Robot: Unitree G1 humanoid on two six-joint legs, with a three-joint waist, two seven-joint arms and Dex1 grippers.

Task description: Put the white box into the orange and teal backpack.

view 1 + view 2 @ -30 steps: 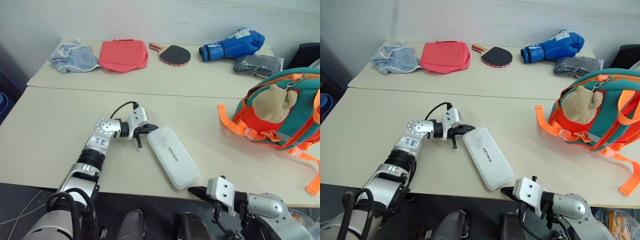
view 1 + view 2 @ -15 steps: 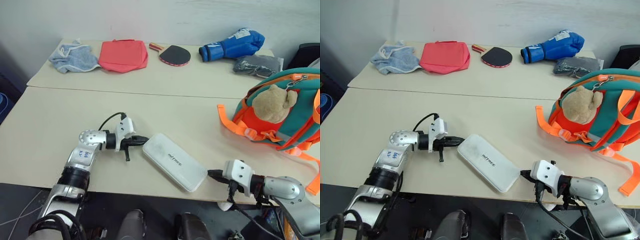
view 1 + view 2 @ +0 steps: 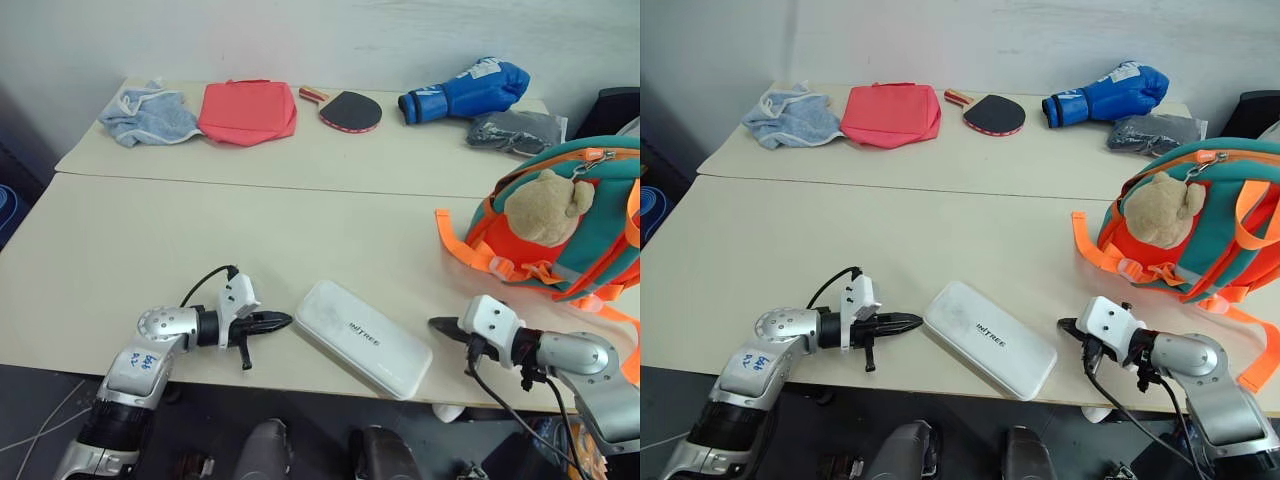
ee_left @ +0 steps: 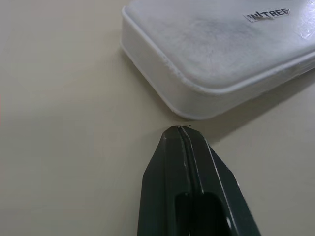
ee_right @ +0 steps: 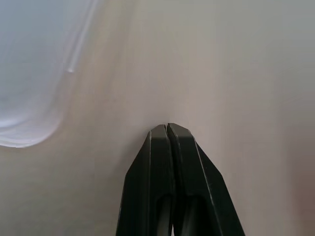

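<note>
1. While the white box (image 3: 363,338) is lying flat near the front edge of the near table (image 3: 120,250), at about six o'clock in the head views, both grippers are flanking it without touching it.
2. The left gripper (image 3: 284,321) is sitting at the box's nine o'clock side, its two black fingers pressed together into one point that is aiming at the box's near-left corner, with a small strip of bare tabletop showing between tip and box in the left wrist view.
3. The right gripper (image 3: 437,324) is sitting at the box's three o'clock side, its fingers likewise pressed tight together and holding nothing, pointing toward the box's other end across a narrow gap.
4. The box is lying slantwise, one end toward ten o'clock and the other toward four o'clock, dark lettering facing up.
5. The orange and teal backpack (image 3: 590,230) is resting at about three o'clock on the table, well apart from the box, with a tan plush bear (image 3: 545,206) hanging on its front and orange straps trailing onto the tabletop.
6. On the far table (image 3: 300,150), from eleven to one o'clock, a blue cloth (image 3: 148,112), a red pouch (image 3: 246,110), a paddle (image 3: 345,108), a blue boxing glove (image 3: 465,89) and a grey cloth (image 3: 516,130) are lying in a row.
</note>
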